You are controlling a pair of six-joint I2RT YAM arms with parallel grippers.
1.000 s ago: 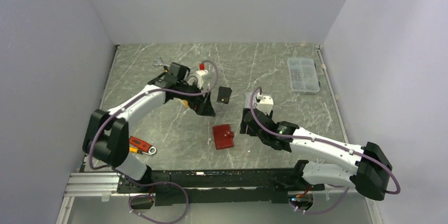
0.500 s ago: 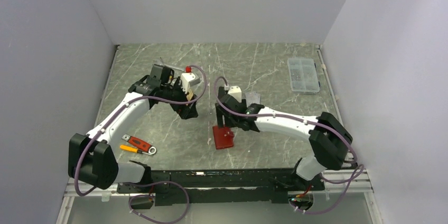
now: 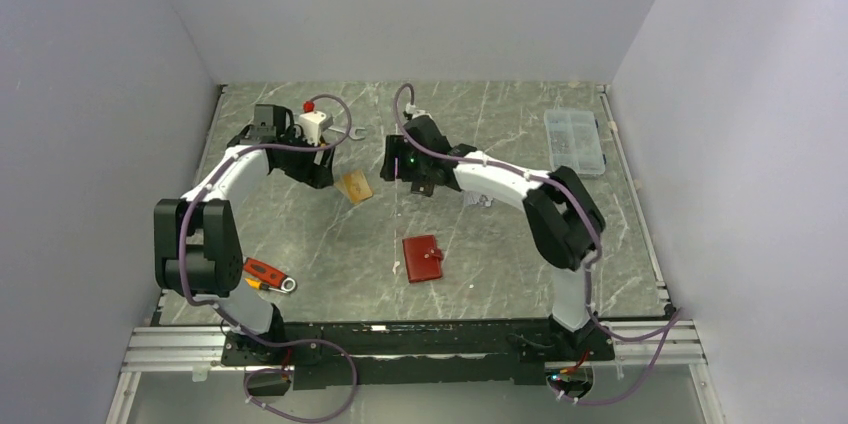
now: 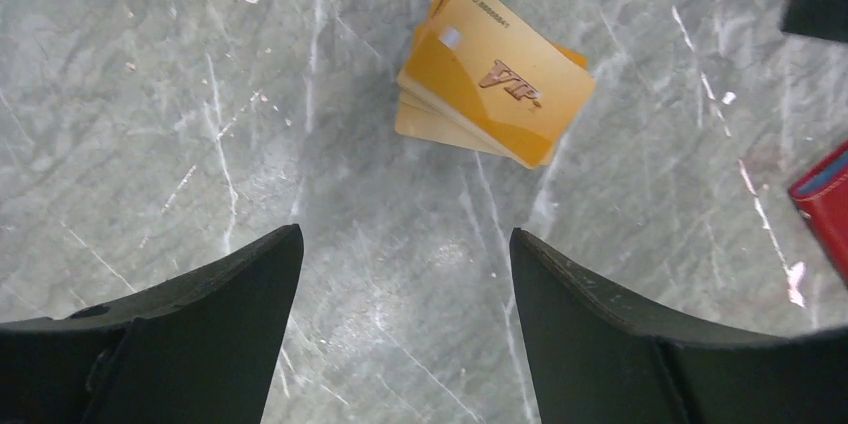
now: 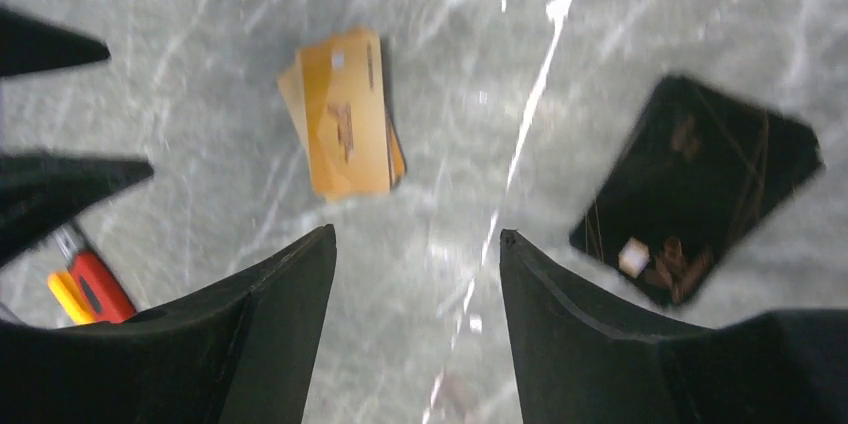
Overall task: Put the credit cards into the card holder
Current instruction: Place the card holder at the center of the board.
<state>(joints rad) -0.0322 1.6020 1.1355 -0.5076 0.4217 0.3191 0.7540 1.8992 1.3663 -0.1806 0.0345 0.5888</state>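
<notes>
A fanned stack of orange credit cards (image 3: 355, 186) lies flat on the marble table; it also shows as the orange stack (image 4: 495, 74) and the orange stack (image 5: 345, 124). A stack of black credit cards (image 5: 700, 199) lies to the right of my right gripper (image 5: 418, 236). The card holder (image 3: 423, 257), dark red and folded shut, sits nearer the front; its edge (image 4: 825, 204) shows. My left gripper (image 4: 405, 244) hovers open just left of the orange stack, empty. My right gripper (image 3: 395, 166) hovers open between the two stacks, empty.
A clear compartment box (image 3: 574, 141) stands at the back right. A red-handled tool (image 3: 265, 274) lies front left, and a wrench (image 3: 345, 134) at the back by the left wrist. A small grey-white item (image 3: 480, 199) lies under the right forearm.
The left gripper has pulled back left, uncovering the orange stack. The right arm has moved from near the card holder to the back centre beside the black stack.
</notes>
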